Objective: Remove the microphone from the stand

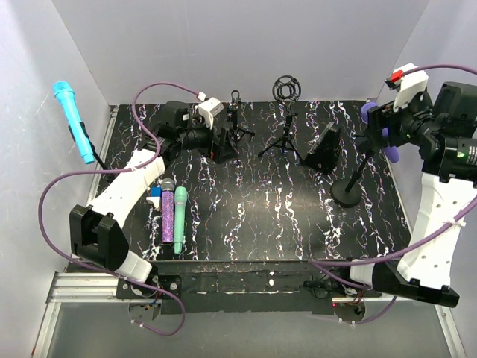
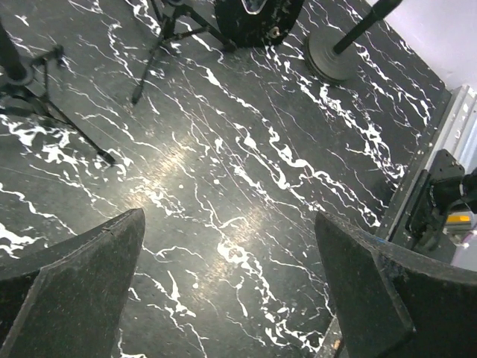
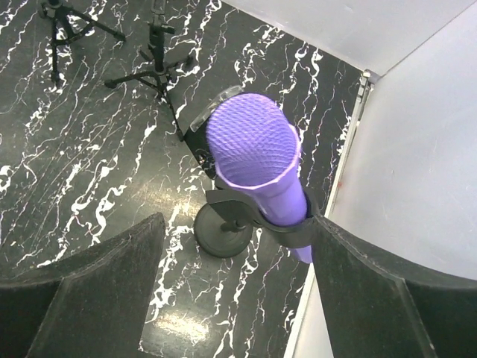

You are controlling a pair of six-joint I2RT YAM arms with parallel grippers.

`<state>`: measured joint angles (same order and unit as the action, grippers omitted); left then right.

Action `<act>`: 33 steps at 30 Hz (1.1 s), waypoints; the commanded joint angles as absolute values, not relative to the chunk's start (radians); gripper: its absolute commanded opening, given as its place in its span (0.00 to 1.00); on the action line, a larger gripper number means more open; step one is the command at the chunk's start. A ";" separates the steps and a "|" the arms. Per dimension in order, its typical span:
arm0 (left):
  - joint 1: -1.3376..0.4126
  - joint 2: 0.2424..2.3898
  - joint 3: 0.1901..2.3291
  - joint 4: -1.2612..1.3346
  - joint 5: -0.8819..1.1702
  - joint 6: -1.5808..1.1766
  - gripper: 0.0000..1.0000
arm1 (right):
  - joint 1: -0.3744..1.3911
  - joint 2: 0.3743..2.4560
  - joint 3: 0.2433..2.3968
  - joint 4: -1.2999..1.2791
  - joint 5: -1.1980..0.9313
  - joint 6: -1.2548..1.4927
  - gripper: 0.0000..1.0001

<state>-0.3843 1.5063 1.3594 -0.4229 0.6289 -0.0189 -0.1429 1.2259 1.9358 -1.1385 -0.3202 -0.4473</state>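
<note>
A purple microphone (image 3: 257, 149) sits tilted in the black clip (image 3: 257, 215) of a stand with a round black base (image 3: 221, 233). My right gripper (image 3: 238, 291) is open just above it. The clip and the microphone's lower end lie against the inner edge of the right finger (image 3: 373, 298), and the left finger stands well apart. From the top view the right gripper (image 1: 381, 133) hides most of the microphone (image 1: 367, 112), above the stand base (image 1: 345, 195). My left gripper (image 2: 231, 283) hangs open over bare table, holding nothing.
A cyan microphone (image 1: 74, 119) hangs at the left wall. A glittery purple microphone (image 1: 168, 212) and a green one (image 1: 180, 216) lie at the table's left. Tripod stands (image 1: 287, 142) (image 1: 237, 128) and a black box (image 1: 324, 149) stand at the back. The right wall (image 3: 417, 149) is close.
</note>
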 commanded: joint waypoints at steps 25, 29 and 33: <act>-0.397 1.470 1.407 -0.391 0.867 -0.015 0.87 | -0.267 1.273 1.734 -0.945 -0.652 -0.758 0.77; -0.397 1.468 1.405 -0.391 0.862 -0.011 0.86 | -0.267 1.241 1.674 -0.875 -0.644 -0.775 0.73; -0.397 1.462 1.385 -0.388 0.830 -0.005 0.82 | -0.265 1.213 1.634 -0.862 -0.698 -0.811 0.63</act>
